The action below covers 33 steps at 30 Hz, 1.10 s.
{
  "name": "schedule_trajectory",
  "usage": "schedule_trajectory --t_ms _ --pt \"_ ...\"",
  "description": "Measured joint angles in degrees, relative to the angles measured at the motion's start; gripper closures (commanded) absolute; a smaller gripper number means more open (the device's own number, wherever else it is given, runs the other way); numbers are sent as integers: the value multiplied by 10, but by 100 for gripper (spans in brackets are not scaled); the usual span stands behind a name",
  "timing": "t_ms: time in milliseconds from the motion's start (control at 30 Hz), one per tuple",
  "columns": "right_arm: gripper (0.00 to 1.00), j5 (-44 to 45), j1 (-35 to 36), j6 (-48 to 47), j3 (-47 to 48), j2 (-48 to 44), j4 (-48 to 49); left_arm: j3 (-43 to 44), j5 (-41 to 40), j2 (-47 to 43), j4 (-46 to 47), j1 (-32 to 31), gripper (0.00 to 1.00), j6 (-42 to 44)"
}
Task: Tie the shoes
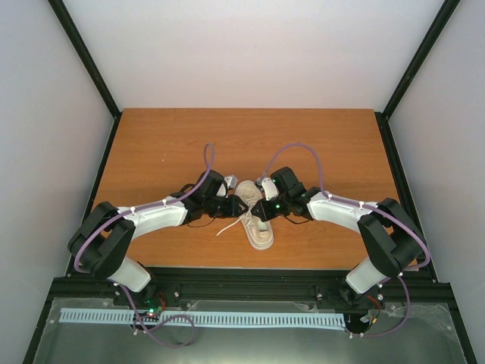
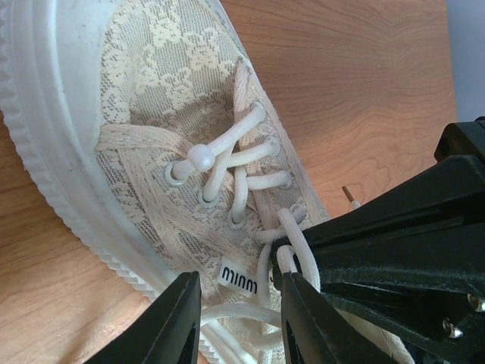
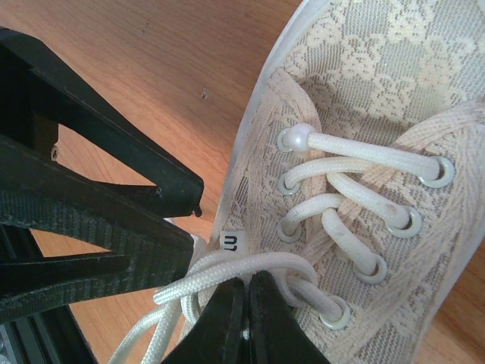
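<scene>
So the cream lace-fabric low-top sneaker (image 1: 259, 227) sits on the orange-brown wooden desk (image 1: 167, 144), centred and toward the near edge, with its toe pointing about 12 o'clock, away from the arm bases. Both arms are crowded over the eyelets. The left pincer (image 2: 240, 292) comes in from 9 o'clock, moderately spread and holding nothing, its fingers straddling the tongue label. The right pincer (image 3: 248, 292), in from 3 o'clock, is squeezed closed, and it looks like it's nipping a strand of the pale round cord laces (image 3: 227, 267) by the top eyelets. No knot that I can see.

My worry is that nothing pins the shoe, so a tug probably drags or tips it instead of tightening anything. That grip is right at the tips, so the cord could slide out. And the left one could easily clamp tongue instead of lace, or bump its neighbour, since they're nearly touching.
</scene>
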Motion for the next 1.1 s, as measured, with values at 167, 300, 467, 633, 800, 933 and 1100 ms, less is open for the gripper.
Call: schedule_trajectory --t_ms 167,300,467,633,800,933,1100 --pt "97 0 0 0 0 0 0 0 2 0 3 0 68 -3" --pt "97 0 0 0 0 0 0 0 2 0 8 0 67 -5" --pt "97 0 0 0 0 0 0 0 3 0 12 0 67 -8" --pt "97 0 0 0 0 0 0 0 12 0 16 0 67 -8" --pt "97 0 0 0 0 0 0 0 23 11 29 0 68 -12" --pt "97 2 0 0 0 0 -3 0 30 23 33 0 71 -13" --pt "97 4 0 0 0 0 -4 0 37 27 41 0 76 -16"
